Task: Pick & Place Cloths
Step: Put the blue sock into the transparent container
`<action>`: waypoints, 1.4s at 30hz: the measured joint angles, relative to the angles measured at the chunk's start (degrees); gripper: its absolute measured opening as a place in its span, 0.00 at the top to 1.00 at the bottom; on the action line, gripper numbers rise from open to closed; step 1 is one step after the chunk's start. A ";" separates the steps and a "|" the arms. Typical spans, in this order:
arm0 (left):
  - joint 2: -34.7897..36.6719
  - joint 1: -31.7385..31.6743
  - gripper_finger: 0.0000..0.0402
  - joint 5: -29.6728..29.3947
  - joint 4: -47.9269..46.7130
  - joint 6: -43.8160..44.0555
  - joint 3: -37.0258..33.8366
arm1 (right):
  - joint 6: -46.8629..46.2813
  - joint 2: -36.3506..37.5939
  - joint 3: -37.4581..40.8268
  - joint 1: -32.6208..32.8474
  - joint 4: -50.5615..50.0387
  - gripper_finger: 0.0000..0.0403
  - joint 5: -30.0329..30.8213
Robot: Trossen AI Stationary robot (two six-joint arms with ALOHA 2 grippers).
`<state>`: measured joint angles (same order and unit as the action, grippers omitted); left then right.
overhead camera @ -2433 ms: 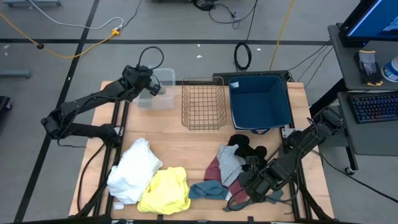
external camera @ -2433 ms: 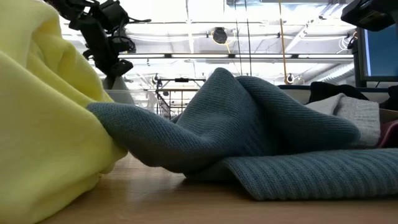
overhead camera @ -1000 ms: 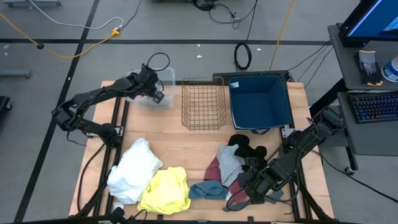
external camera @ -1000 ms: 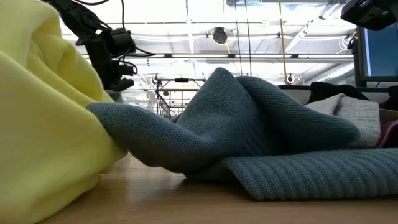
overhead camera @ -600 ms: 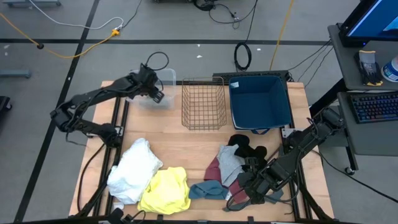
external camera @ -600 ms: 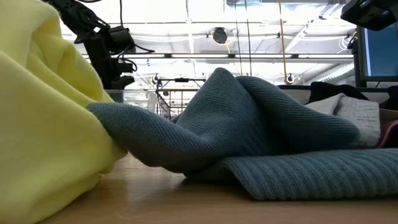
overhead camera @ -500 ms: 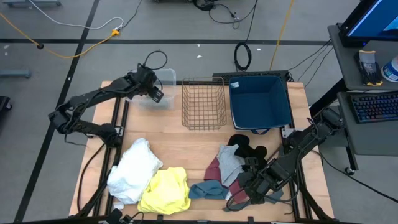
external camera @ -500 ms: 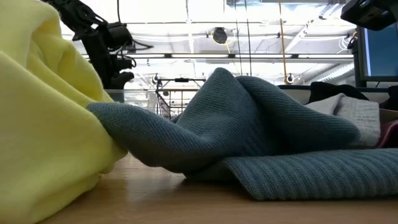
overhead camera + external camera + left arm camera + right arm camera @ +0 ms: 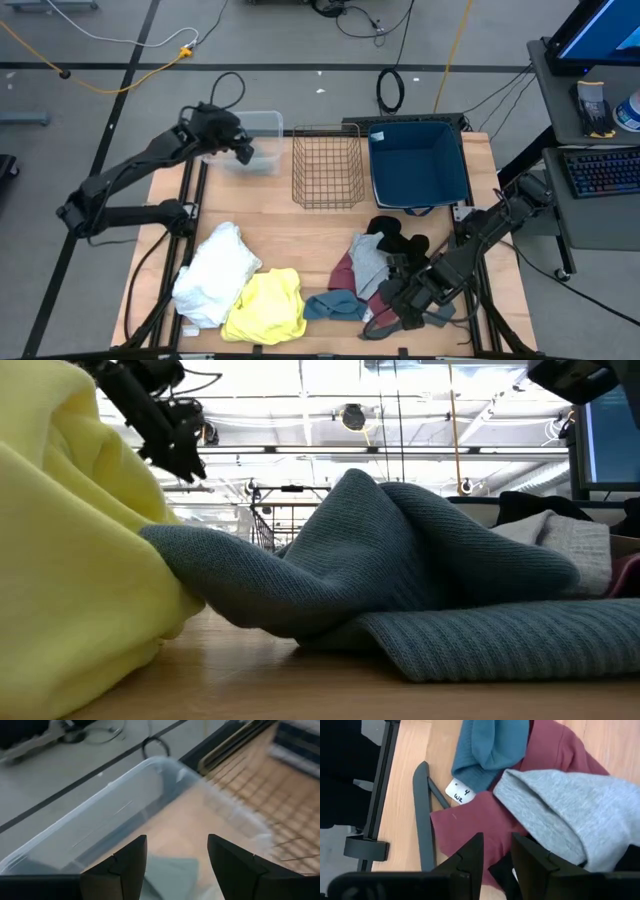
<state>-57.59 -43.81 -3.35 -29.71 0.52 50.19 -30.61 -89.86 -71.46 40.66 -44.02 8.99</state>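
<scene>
My left gripper [image 9: 177, 865] hangs open above the clear plastic bin [image 9: 262, 138] at the table's far left. A grey-green cloth [image 9: 170, 874] lies on the bin's floor below the fingers, untouched. Along the near edge lie a white cloth [image 9: 215, 272], a yellow one [image 9: 268, 305] and a blue one [image 9: 335, 305]. Maroon [image 9: 485, 820], grey [image 9: 560, 815] and black [image 9: 398, 242] cloths are heaped at the near right. My right gripper [image 9: 497, 855] hovers over that heap, its fingers a narrow gap apart and nothing between them.
A wire basket [image 9: 327, 165] and a blue bin [image 9: 418, 160] stand side by side at the far edge. A dark grey hanger [image 9: 422, 820] lies on the wood beside the maroon cloth, with a white tag [image 9: 458, 791] next to it. Bare wood lies in the table's middle.
My left gripper has stayed above the clear bin, drawn back a little toward the table's near edge and tipped up closer to level. The cloths on the table lie as before.
</scene>
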 joint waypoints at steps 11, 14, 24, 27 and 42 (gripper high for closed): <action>4.88 5.99 0.47 11.38 3.23 -0.65 0.00 | 8.89 0.00 0.00 -2.73 4.42 0.78 0.16; 5.27 8.35 0.47 13.62 4.65 -0.80 0.00 | 13.67 0.00 0.00 -3.56 8.88 0.78 0.16; 5.26 17.29 0.47 14.54 4.92 -0.80 0.01 | 20.87 -0.30 0.00 -5.85 20.78 0.76 0.00; 5.26 19.57 0.47 14.50 4.90 -0.80 0.00 | 20.87 -1.70 -0.02 -6.01 22.43 0.72 0.14; 5.24 26.41 0.47 13.81 4.87 -1.74 0.01 | 17.75 -10.00 -0.02 -6.60 28.33 0.49 -0.11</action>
<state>-52.35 -17.39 10.47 -24.84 -1.21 50.21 -12.86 -99.87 -71.48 34.06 -15.70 8.88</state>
